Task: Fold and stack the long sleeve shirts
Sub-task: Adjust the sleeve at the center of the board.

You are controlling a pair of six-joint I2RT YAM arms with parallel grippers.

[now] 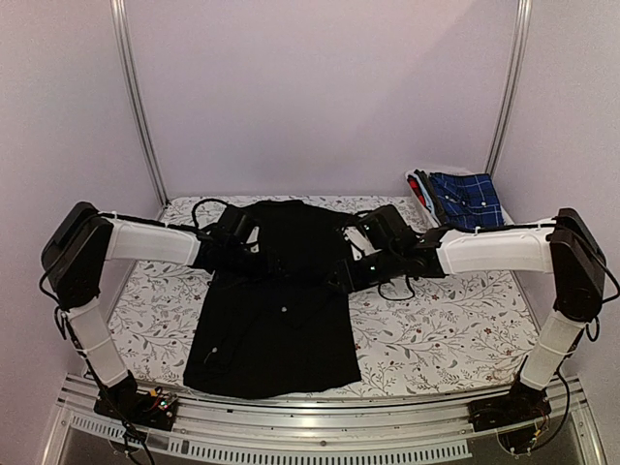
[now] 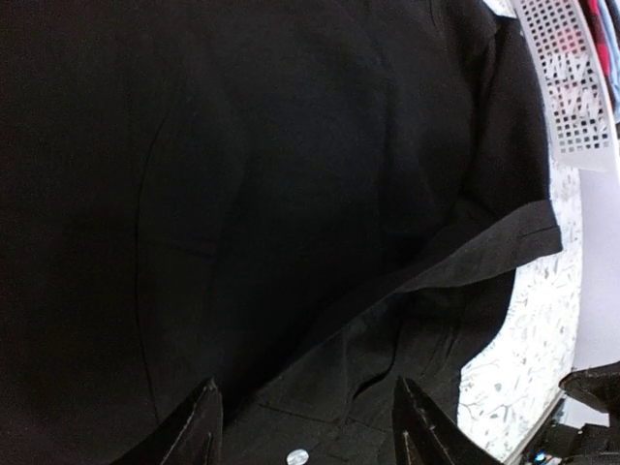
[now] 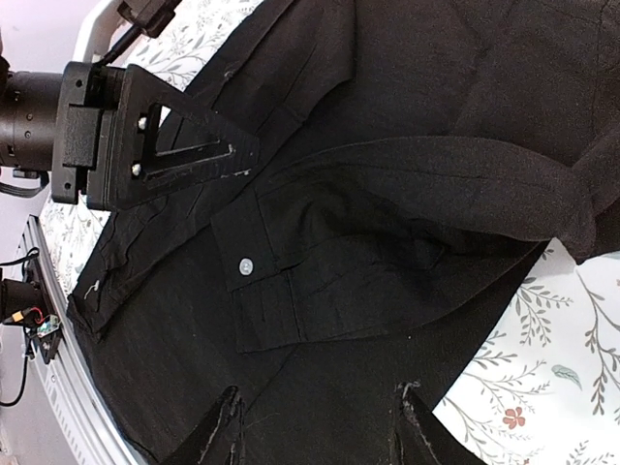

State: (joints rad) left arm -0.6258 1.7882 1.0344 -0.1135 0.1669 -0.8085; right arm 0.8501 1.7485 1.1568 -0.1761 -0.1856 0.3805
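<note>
Across the table (image 1: 455, 329) in the top view, I record one black shirt (image 1: 276, 310) laid flat, collar toward the far edge and hem at the near edge, spread this way, I judge, so its sides can be folded inward. Left gripper (image 1: 247, 242) and right gripper (image 1: 354, 257) both sit over the chest, one on each side. At the far right corner stands one white basket (image 1: 418, 189) holding one blue plaid garment (image 1: 467, 199); whether that one is long sleeved I cannot tell

Left wrist view: the left gripper (image 2: 310, 407) has its fingers apart with nothing between them, low over the shirt (image 2: 242, 194). One folded sleeve end (image 2: 504, 242) lies across the body near the basket (image 2: 572, 97)

Right wrist view: the right gripper (image 3: 315, 417) likewise has its fingers apart and empty above the cloth. One sleeve (image 3: 436, 184) is laid across the shirt, its cuff (image 3: 266, 291) showing one pale button (image 3: 247, 264). The left gripper (image 3: 165, 145) sits just beyond. I judge the sleeve fold is the step in hand; no stack exists yet
</note>
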